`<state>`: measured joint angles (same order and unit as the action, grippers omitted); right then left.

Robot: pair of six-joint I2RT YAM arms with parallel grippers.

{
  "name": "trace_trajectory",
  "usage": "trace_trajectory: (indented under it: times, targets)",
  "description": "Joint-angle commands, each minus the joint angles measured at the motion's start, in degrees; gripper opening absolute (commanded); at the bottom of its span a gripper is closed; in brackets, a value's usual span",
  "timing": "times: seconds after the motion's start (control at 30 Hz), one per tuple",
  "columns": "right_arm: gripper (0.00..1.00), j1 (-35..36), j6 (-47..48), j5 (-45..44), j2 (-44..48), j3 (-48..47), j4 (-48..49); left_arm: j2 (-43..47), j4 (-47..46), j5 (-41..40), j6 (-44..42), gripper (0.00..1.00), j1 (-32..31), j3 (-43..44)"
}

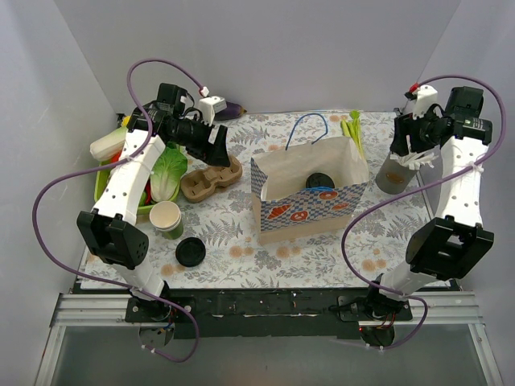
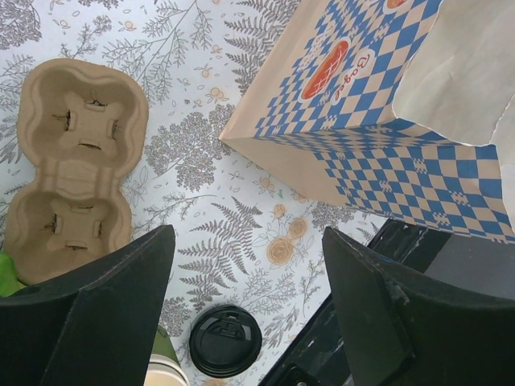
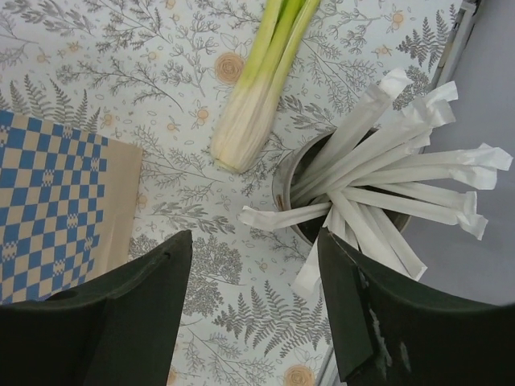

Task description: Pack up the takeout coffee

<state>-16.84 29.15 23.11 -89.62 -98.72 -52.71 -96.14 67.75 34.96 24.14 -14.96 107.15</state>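
The takeout coffee stands inside the open blue-checked paper bag at mid-table. Only its round black lid shows in the top view; the green cup under it is hidden by the bag walls. My left gripper is open and empty, above the table left of the bag. In the left wrist view my left gripper hangs open with the bag at upper right. My right gripper is open and empty at the far right, and the right wrist view shows my right gripper open near the tin of wrapped straws.
A cardboard cup carrier lies left of the bag. Stacked lidless green cups and a loose black lid sit front left. A green tray holds cabbage. A tin of wrapped straws and a leek are at right.
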Motion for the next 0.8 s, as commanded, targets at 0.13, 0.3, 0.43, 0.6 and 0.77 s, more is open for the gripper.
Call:
trace_trajectory:
  times: [0.13, 0.3, 0.43, 0.6, 0.77]
  targets:
    - [0.7, 0.49, 3.99, -0.17, -4.24, 1.06, -1.26, 2.53, 1.34, 1.78, -1.2, 0.75, 0.02, -0.28]
    - [0.62, 1.37, 4.16, -1.4, -6.08, 2.56, 1.64, 2.71, 1.69, 1.08, -1.11, 0.76, 0.02, -0.01]
    - [0.52, 1.72, 3.55, -2.37, -7.49, 2.13, 2.35, 2.88, 2.04, 0.81, -1.11, 0.76, 0.02, -0.1]
    - [0.42, 2.16, 2.93, -5.18, -7.49, 3.88, 4.54, 3.06, 2.04, 0.64, -1.02, 0.76, 0.02, -0.54]
    - [0.02, 2.16, 2.76, -7.11, -6.97, 2.31, 3.41, 2.8, 2.21, 0.9, -1.11, 0.77, 0.02, 0.07]
